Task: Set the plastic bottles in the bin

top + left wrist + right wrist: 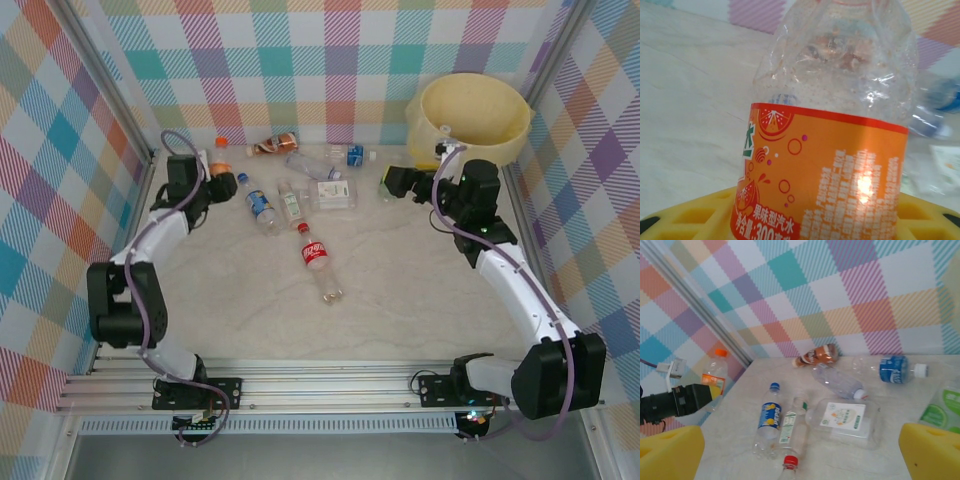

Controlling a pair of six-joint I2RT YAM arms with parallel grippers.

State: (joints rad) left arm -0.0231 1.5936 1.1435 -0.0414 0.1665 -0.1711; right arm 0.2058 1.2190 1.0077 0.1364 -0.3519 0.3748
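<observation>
An upright orange-labelled bottle (830, 165) with an orange cap is held in the air over the table's far left, and my left gripper (214, 181) is shut on it, its yellow fingers (690, 215) at the label's sides. Several plastic bottles lie on the marbled table: a red-labelled one (315, 260), a blue-labelled one (260, 205), a white-green one (292, 206), a clear one (315, 165), a brown one (275, 145) and a blue one (352, 155). My right gripper (392, 183) hangs open left of the cream bin (520, 115), with nothing between its yellow fingers (670, 452).
A flattened clear container with a white label (842, 420) lies mid-table. A green-labelled bottle (940, 410) sits just by the right gripper. Checked walls close in the back and sides, with a metal rail (120, 110) along the left.
</observation>
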